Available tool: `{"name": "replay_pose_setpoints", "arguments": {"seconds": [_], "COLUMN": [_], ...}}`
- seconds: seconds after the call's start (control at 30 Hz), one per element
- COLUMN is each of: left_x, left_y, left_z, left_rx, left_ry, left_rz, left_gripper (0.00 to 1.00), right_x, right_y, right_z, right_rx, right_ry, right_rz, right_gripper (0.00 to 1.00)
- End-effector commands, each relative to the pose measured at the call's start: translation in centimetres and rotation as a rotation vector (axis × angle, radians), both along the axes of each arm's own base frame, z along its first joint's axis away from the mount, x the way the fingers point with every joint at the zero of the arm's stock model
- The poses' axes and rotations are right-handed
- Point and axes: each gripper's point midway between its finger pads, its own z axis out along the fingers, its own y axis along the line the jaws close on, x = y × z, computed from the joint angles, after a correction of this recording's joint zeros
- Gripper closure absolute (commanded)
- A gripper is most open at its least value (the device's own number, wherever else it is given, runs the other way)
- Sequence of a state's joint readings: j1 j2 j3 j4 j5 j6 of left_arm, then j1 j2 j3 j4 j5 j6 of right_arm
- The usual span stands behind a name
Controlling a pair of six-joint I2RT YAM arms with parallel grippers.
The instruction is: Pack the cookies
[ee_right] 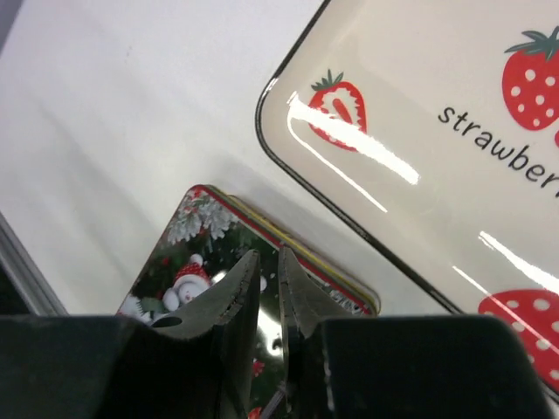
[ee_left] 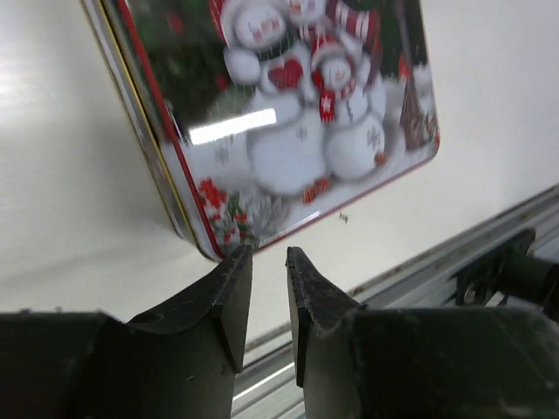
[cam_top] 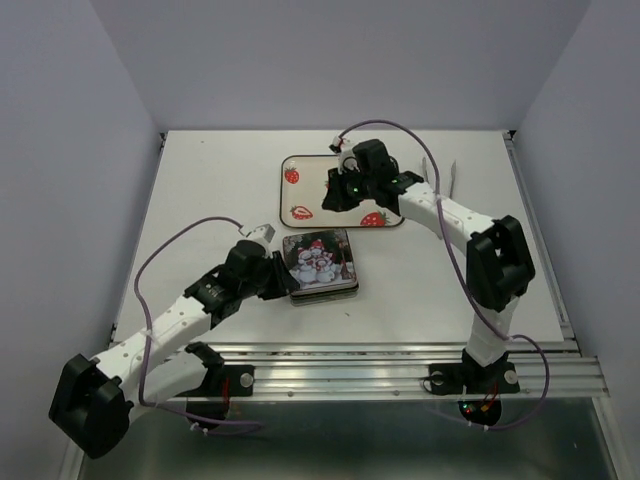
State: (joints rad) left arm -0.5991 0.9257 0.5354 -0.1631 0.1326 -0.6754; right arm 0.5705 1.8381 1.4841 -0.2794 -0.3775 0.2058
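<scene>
**Tin lidded, cookies out of sight**

Top view: the left gripper is sitting at the near-left edge of a square tin, whose lid is showing snowmen. The right gripper is hanging over a cream plate printed with strawberries, farther back on the white table.

Left wrist: the left gripper's jaws are standing narrowly apart, gripping nothing, just short of the tin's corner.

Right wrist: the right gripper's jaws are showing only a thin slit, empty. The plate is reading "strawber", cut off at the frame edge.

The cookies are showing in no view.
</scene>
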Motion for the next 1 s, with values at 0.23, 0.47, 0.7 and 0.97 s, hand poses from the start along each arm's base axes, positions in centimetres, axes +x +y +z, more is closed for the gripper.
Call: {"name": "replay_pose_setpoints", "arguments": {"seconds": [0.23,0.47,0.7,0.97], "left_x": [-6.8,-6.8,-5.5,-4.9], "left_y": [-4.1,-4.2,-3.2,-2.5], "left_z": [-5.2,-7.5,-9.0,-8.9], "left_rx": [-0.013,0.015,0.012,0.018], "left_ry": [0.172,0.268,0.32,0.307], "left_rz": [-0.18,-0.043,0.172,0.239], "left_gripper": [0.9,0.97,0.98,0.98], "right_x": [3.1,1.7,0.5,-2.2], "right_y": [3.5,3.5,3.3,3.1], "right_z": [-4.1,-7.0,-8.8,-8.5], "right_rx": [-0.091,-0.137,-0.179,-0.173], "right_ry": [0.016,0.082,0.112,0.118], "right_rz": [0.198,0.336,0.399,0.541], "right_gripper": [0.82,0.82,0.82,0.84]}}
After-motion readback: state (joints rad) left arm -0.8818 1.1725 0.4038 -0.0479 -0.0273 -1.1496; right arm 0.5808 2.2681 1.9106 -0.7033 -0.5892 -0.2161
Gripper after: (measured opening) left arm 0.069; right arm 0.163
